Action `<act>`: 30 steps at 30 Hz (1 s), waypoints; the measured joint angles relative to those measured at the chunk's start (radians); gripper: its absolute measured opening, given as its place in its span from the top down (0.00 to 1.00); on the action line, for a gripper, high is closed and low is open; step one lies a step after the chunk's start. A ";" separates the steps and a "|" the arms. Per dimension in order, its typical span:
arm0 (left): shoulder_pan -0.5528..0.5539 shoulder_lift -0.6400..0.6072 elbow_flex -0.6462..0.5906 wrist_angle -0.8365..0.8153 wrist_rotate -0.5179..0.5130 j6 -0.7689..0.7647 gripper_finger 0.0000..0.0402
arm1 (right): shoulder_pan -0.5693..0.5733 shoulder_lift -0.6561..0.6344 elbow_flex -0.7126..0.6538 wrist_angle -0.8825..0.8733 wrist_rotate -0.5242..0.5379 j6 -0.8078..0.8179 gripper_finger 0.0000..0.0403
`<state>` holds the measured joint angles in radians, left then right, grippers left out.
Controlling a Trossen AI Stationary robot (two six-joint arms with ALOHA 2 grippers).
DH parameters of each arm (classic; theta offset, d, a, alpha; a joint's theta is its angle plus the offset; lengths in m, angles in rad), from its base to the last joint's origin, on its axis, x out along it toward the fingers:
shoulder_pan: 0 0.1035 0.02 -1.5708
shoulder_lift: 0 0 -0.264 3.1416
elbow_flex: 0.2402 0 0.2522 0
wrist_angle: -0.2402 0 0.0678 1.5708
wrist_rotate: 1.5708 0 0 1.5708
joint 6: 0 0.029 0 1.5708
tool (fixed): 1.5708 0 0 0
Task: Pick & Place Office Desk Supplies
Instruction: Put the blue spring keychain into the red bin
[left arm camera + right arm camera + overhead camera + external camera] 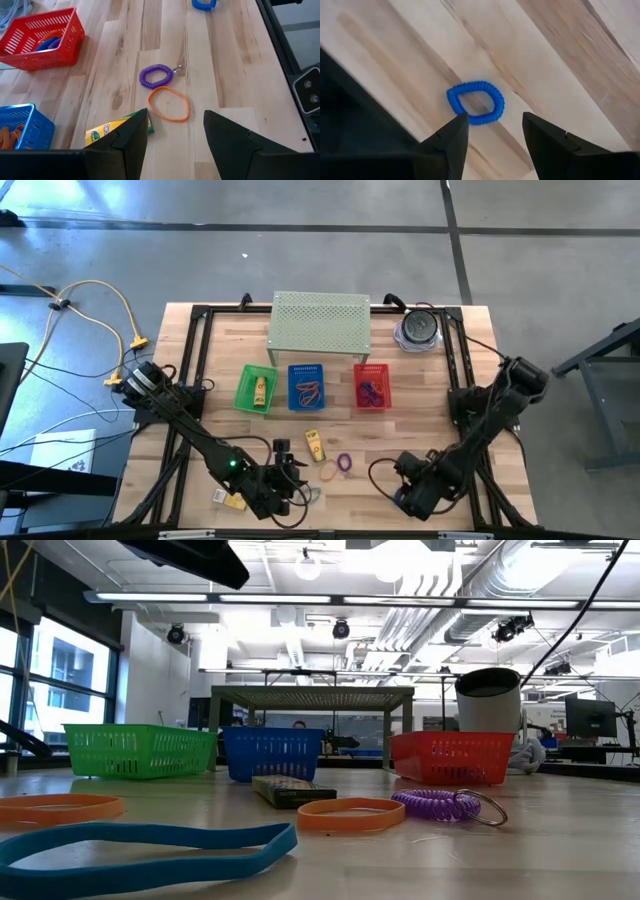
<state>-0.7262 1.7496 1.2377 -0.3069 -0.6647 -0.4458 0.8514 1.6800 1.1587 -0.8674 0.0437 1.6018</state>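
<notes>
Sorting partly done: loose supplies wait at the near edge, some already in the baskets.

Nearest, the right gripper [490, 127] hangs with fingers spread over a blue coil band [475, 102]; the left gripper [175, 132], also spread and empty, faces an orange band [168, 103], a purple coil [156, 76] and a yellow packet [107, 131], all on the table [420, 395]. Farther back, the green basket [242, 390] holds a packet, the blue basket [308, 368] and red basket [371, 370] hold bands. I judge several items remain.
</notes>
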 joint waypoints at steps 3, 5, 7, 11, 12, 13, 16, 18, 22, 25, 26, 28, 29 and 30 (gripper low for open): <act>0.006 0.000 0.000 0.002 0.000 0.000 0.54 | -0.005 0.034 0.000 0.014 -0.002 0.006 0.56; 0.011 0.000 0.000 0.002 0.001 0.000 0.54 | -0.012 0.054 0.000 0.016 -0.009 0.008 0.56; 0.012 0.000 0.000 0.003 0.008 0.000 0.54 | -0.016 0.075 0.000 0.016 -0.022 0.014 0.56; 0.013 0.000 0.000 0.005 0.010 0.017 0.54 | -0.019 0.111 0.000 0.021 -0.045 0.017 0.56; 0.013 0.000 0.000 0.005 0.011 0.024 0.54 | -0.021 0.120 0.000 0.027 -0.050 0.017 0.56; 0.013 0.000 0.000 0.005 0.012 0.026 0.54 | -0.021 0.127 0.000 0.034 -0.054 0.017 0.56; 0.013 0.000 0.000 0.004 0.013 0.027 0.54 | -0.021 0.140 0.000 0.074 -0.073 0.016 0.56; 0.013 0.000 0.000 0.004 0.013 0.035 0.54 | -0.021 0.145 0.000 0.093 -0.072 0.009 0.56; 0.013 0.000 0.000 0.005 0.014 0.041 0.54 | -0.020 0.161 0.000 0.080 -0.040 0.021 0.56; 0.013 0.000 0.000 0.005 0.014 0.049 0.54 | -0.020 0.187 0.000 0.055 -0.052 0.022 0.56; 0.013 0.000 0.000 0.005 0.014 0.050 0.54 | -0.020 0.199 0.000 0.054 -0.061 0.021 0.56; 0.013 0.000 0.000 0.004 0.014 0.054 0.54 | -0.021 0.223 0.004 0.066 -0.083 0.009 0.56; 0.013 0.000 0.000 0.005 0.014 0.056 0.54 | -0.021 0.233 0.005 0.074 -0.090 -0.001 0.56; 0.013 0.000 0.000 0.005 0.014 0.056 0.54 | -0.021 0.241 0.005 0.078 -0.093 -0.009 0.56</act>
<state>-0.7136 1.7496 1.2377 -0.3021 -0.6510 -0.3893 0.8303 1.9208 1.1639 -0.7894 -0.0491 1.5932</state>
